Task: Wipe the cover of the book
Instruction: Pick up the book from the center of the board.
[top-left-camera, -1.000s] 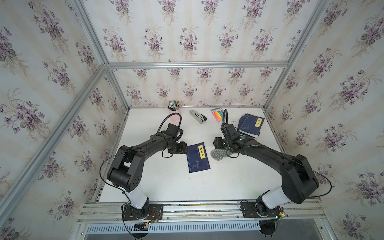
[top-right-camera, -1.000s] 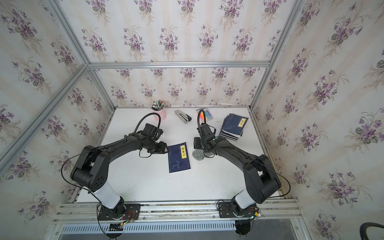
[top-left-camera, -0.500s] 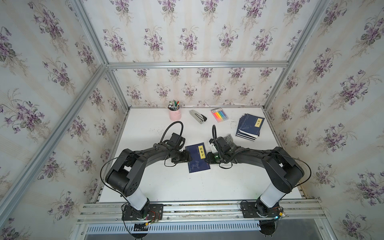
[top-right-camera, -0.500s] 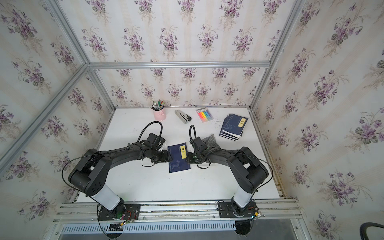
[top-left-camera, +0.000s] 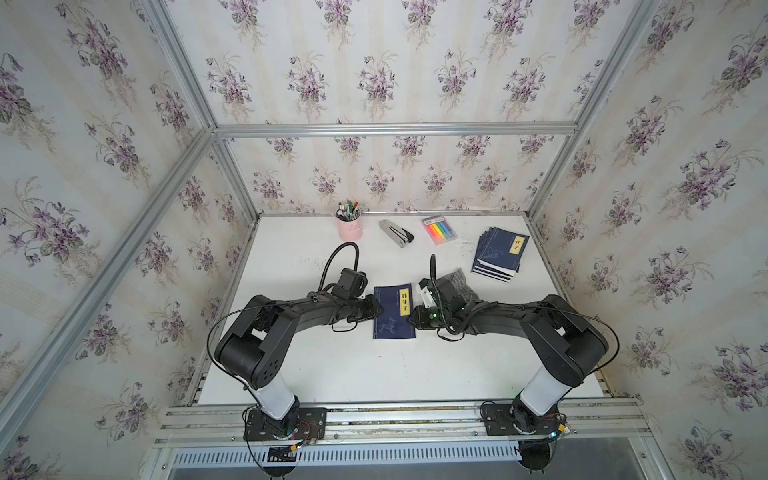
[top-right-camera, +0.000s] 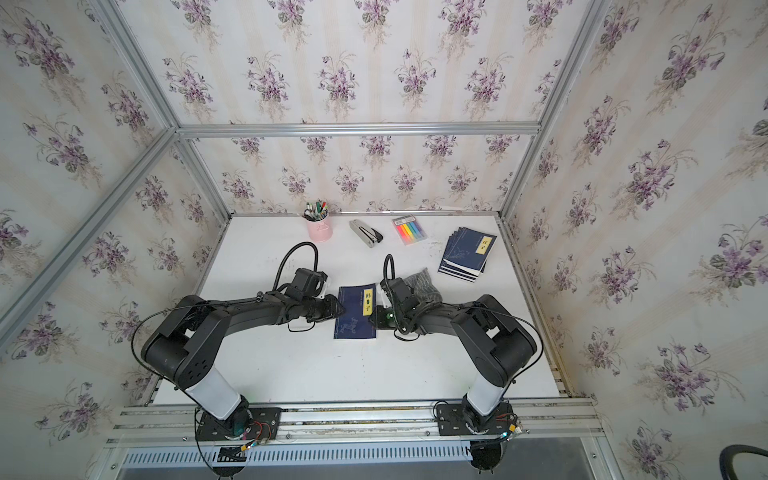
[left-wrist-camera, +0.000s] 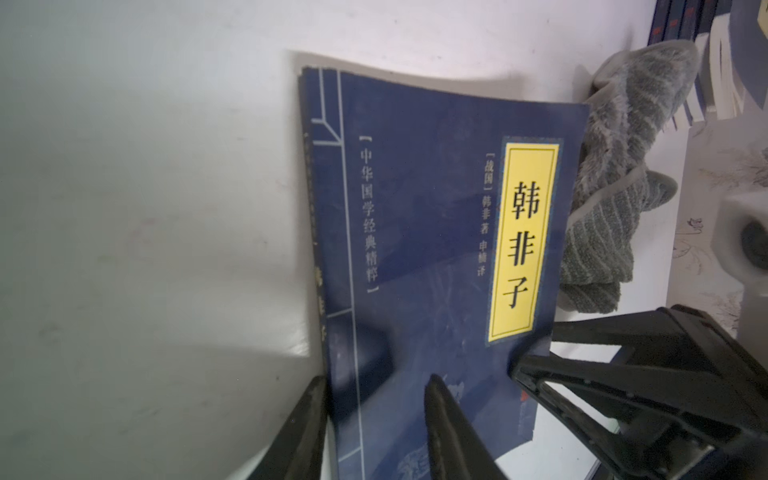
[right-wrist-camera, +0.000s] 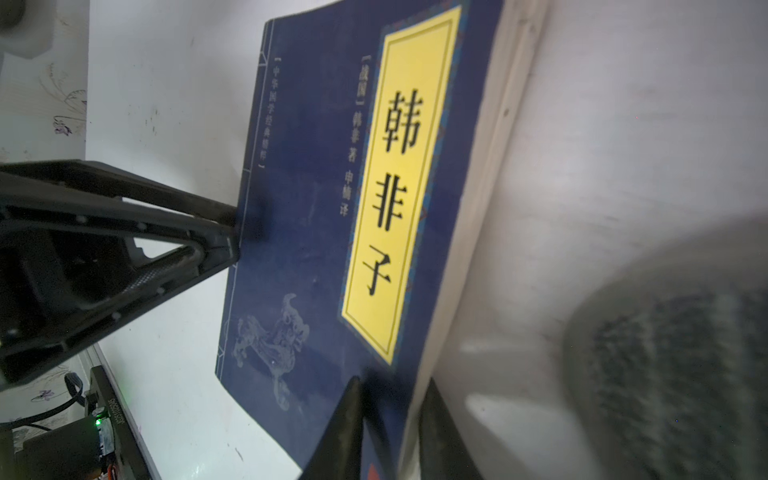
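Note:
A dark blue book (top-left-camera: 394, 312) with a yellow title label lies flat mid-table, also in a top view (top-right-camera: 355, 313). My left gripper (left-wrist-camera: 374, 386) straddles its spine edge, one finger beside the spine and one over the cover, jaws still apart. It lies low at the book's left side (top-left-camera: 377, 309). My right gripper (right-wrist-camera: 395, 382) is shut on the book's page edge, one finger on the cover and one under the pages, at the right side (top-left-camera: 411, 319). A grey cloth (top-left-camera: 457, 277) lies loose just behind the right wrist, held by neither gripper.
Along the back of the white table (top-left-camera: 374, 374) stand a pink pen cup (top-left-camera: 350, 228), a stapler (top-left-camera: 395, 233) and a highlighter pack (top-left-camera: 439, 230). A fanned stack of blue books (top-left-camera: 500, 254) lies at the back right. Both arms lie low across the table.
Both arms have dropped low and closed in on the book's two sides. The right gripper has left the cloth and shut on the page edge. The left jaws have narrowed.

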